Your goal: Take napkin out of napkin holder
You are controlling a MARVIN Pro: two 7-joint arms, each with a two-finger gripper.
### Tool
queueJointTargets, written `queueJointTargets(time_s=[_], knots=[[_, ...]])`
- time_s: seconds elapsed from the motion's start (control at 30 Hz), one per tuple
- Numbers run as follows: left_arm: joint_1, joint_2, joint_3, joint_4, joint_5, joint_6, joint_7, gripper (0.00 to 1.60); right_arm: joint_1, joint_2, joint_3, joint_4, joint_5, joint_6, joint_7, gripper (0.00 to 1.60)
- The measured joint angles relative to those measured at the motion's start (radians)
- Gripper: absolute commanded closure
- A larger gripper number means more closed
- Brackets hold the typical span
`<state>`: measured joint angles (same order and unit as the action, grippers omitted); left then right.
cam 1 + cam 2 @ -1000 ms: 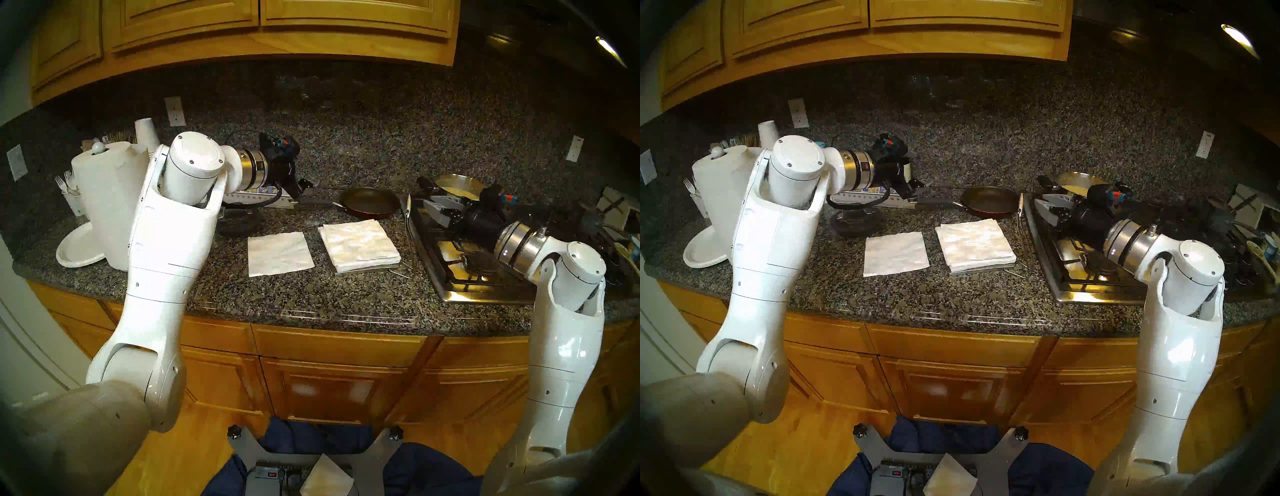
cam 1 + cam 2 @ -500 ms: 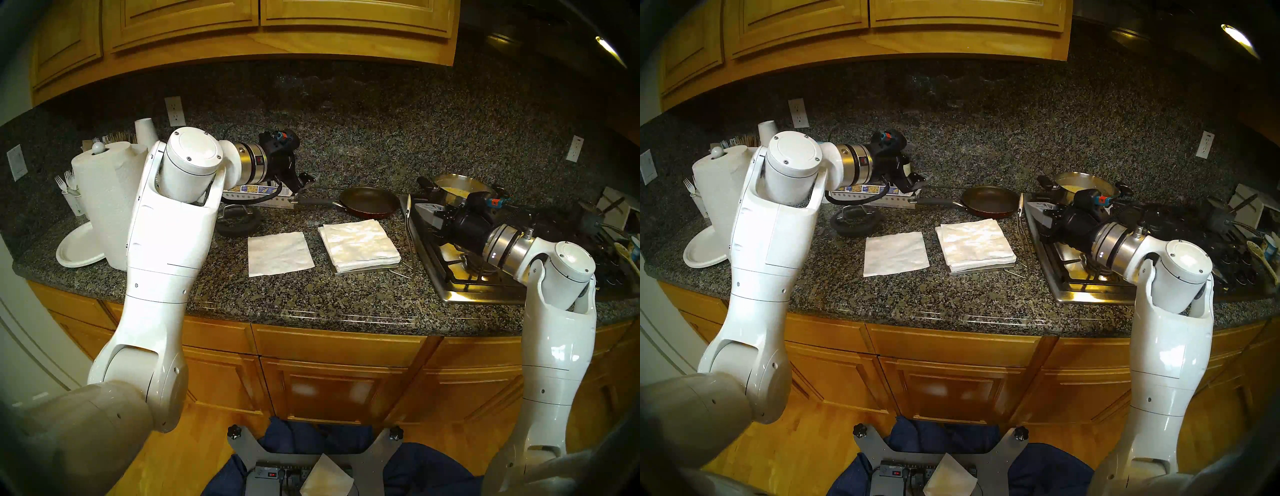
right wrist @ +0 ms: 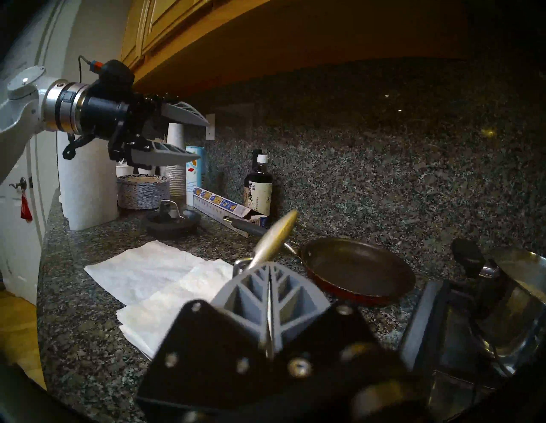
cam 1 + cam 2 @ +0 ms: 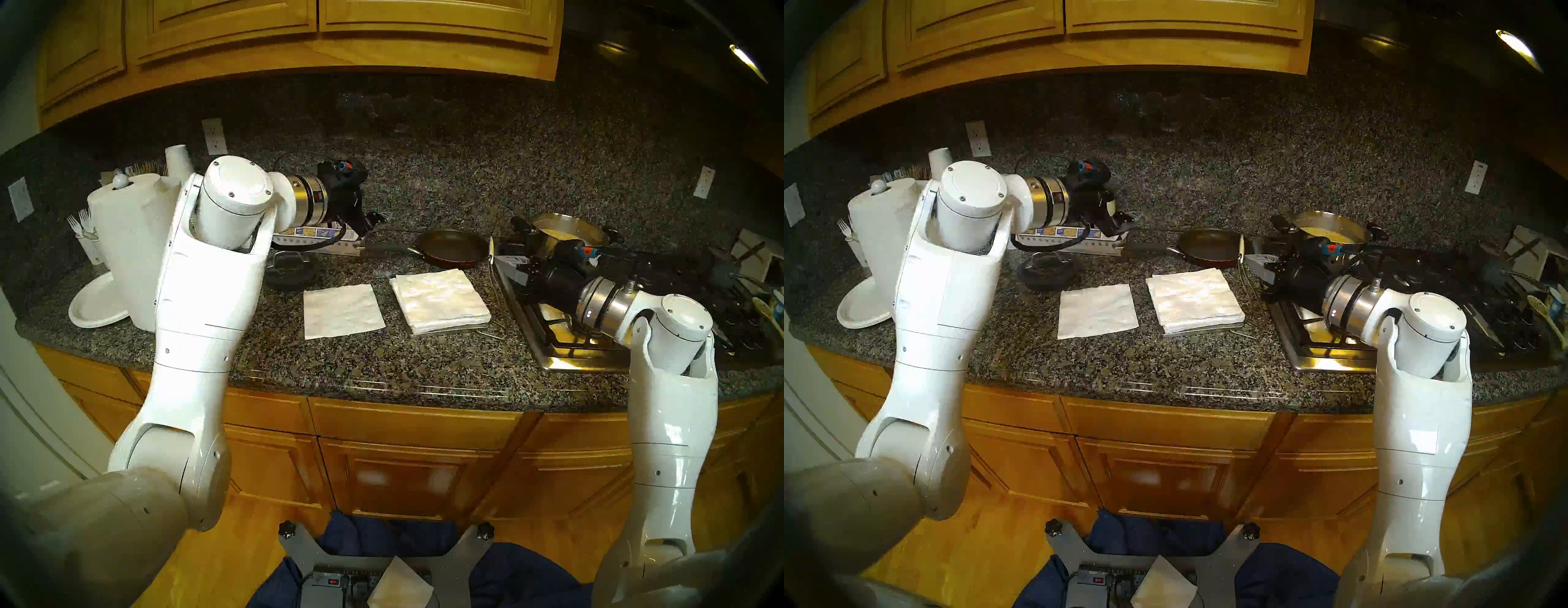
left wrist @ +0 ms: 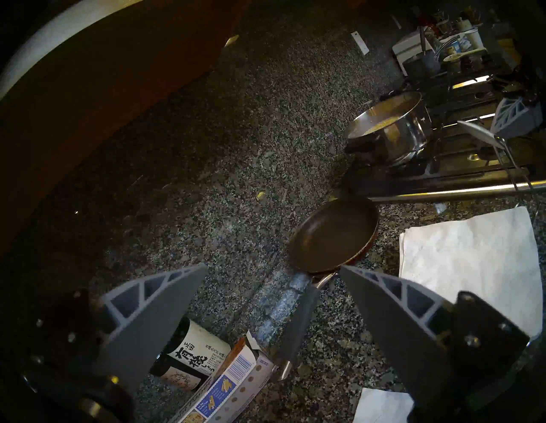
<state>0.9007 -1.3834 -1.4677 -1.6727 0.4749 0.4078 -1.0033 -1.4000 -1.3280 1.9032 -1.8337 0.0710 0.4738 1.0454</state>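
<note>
1. Single thin white square paper napkin [image 4: 341,311] flat on speckled dark granite countertop [image 4: 382,361], just beside flat grey metal napkin holder tray [image 4: 449,330] and clear of it; removal apparently done.
2. Thick white napkin stack [image 4: 439,299] resting in tray.
3. Right gripper [image 4: 500,261] clamped shut on thin hinged wire arm [image 3: 277,233], raised off stack; lowering and letting go seemingly left.
4. Left gripper [image 5: 273,265] wide open, empty, above grey frying pan handle [image 5: 295,325].

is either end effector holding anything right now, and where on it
The right end effector is shut on the napkin holder's wire arm, just below its flattened tip. The left end effector is open, empty.
</note>
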Motion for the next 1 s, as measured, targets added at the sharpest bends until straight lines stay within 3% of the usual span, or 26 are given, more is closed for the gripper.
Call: queueJointTargets(time_s=[0.43,1.0], knots=[[0.001,-0.001,0.000,0.000,0.000,0.001,0.000,0.00,0.081,0.002,-0.100,0.124,-0.018,-0.027,-0.014,1.60],[0.002,-0.001,-0.001,-0.001,0.000,0.001,0.000,0.00,0.104,0.020,-0.023,0.018,0.001,-0.037,-0.023,1.60]])
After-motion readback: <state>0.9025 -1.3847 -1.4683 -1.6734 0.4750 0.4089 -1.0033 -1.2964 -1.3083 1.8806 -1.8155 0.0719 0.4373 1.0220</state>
